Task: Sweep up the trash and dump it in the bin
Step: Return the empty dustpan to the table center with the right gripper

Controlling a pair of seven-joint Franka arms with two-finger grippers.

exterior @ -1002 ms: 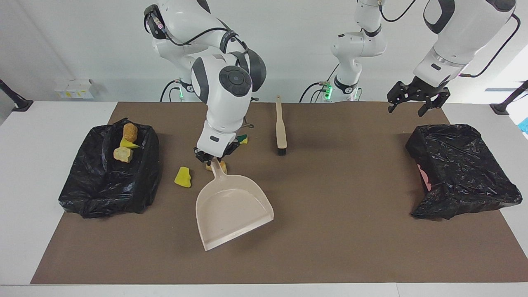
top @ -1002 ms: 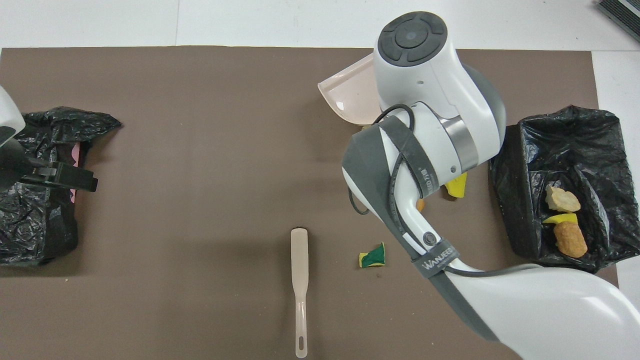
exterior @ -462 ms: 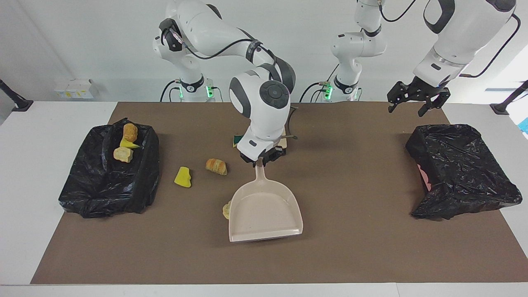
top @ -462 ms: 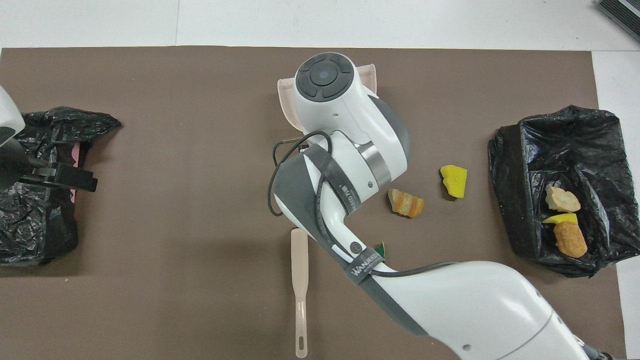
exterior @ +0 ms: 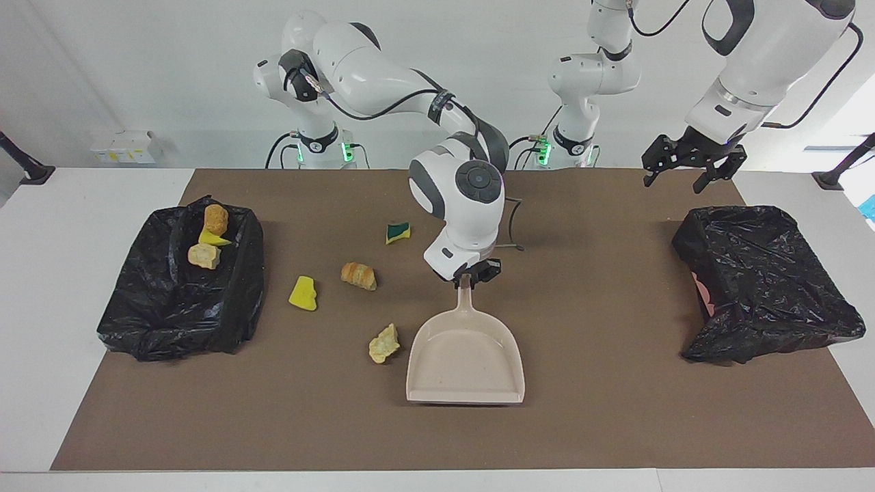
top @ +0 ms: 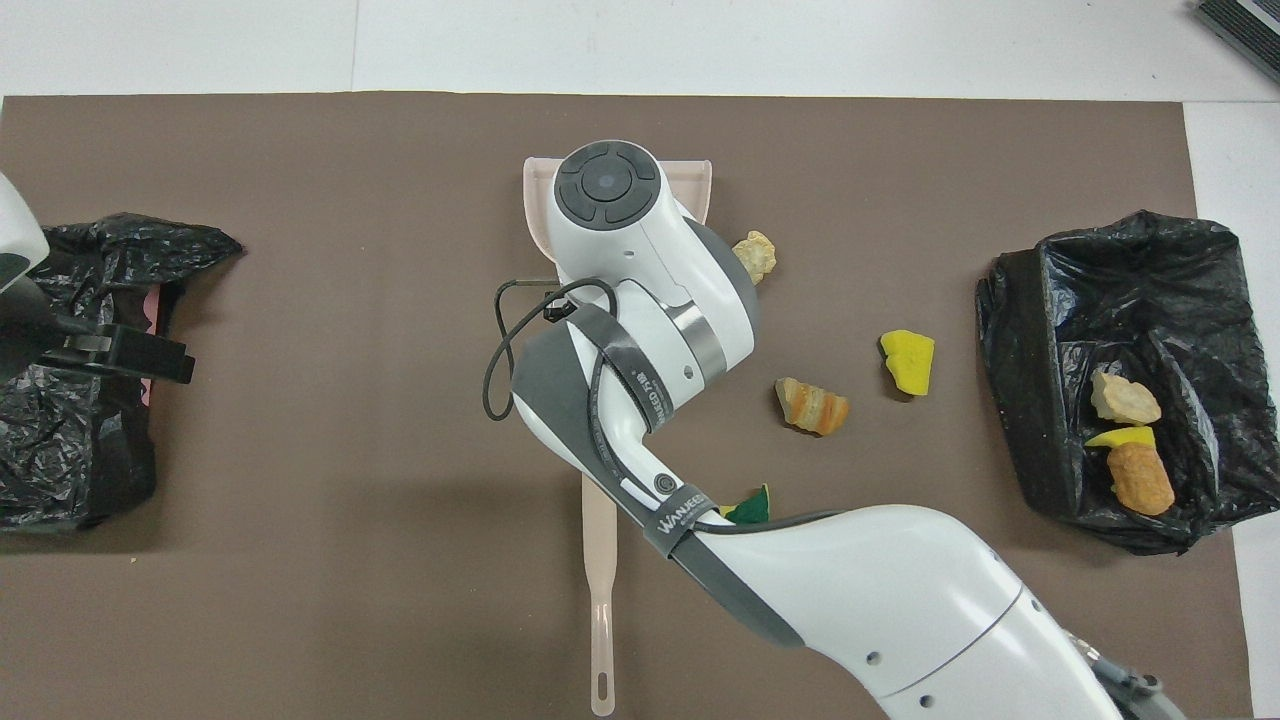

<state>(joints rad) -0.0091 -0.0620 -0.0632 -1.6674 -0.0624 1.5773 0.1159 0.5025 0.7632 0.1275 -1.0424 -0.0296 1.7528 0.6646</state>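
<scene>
Right gripper (exterior: 467, 275) has its fingers clamped on the handle end of the beige dustpan (exterior: 466, 359). The pan is held a little above the brown mat (exterior: 601, 417) mid-counter, with its mouth pointing away from the robots.

Left gripper (exterior: 689, 167) hangs in the air over the inner edge of the black-bagged bin (exterior: 762, 280) at the left arm's end, fingers spread wide, holding nothing. That arm waits.

Loose trash on the mat, all toward the right arm's end from the pan:
- pale rocky chunk (exterior: 384, 343), just beside the pan's side wall; can't tell if touching
- tan bread lump (exterior: 359, 275), nearer the robots than the chunk
- yellow foam wedge (exterior: 303, 293), between the lump and the second bin
- green-and-yellow sponge (exterior: 398, 232), nearest the robots

Second black-bagged bin (exterior: 147, 314) at the right arm's end holds three pieces: two tan lumps (exterior: 215, 218) and a yellow wedge (exterior: 213, 238) between them.

Brush (top: 600, 590): only the handle shows in the overhead view, near the robots' edge of the mat; the right arm covers the rest.
</scene>
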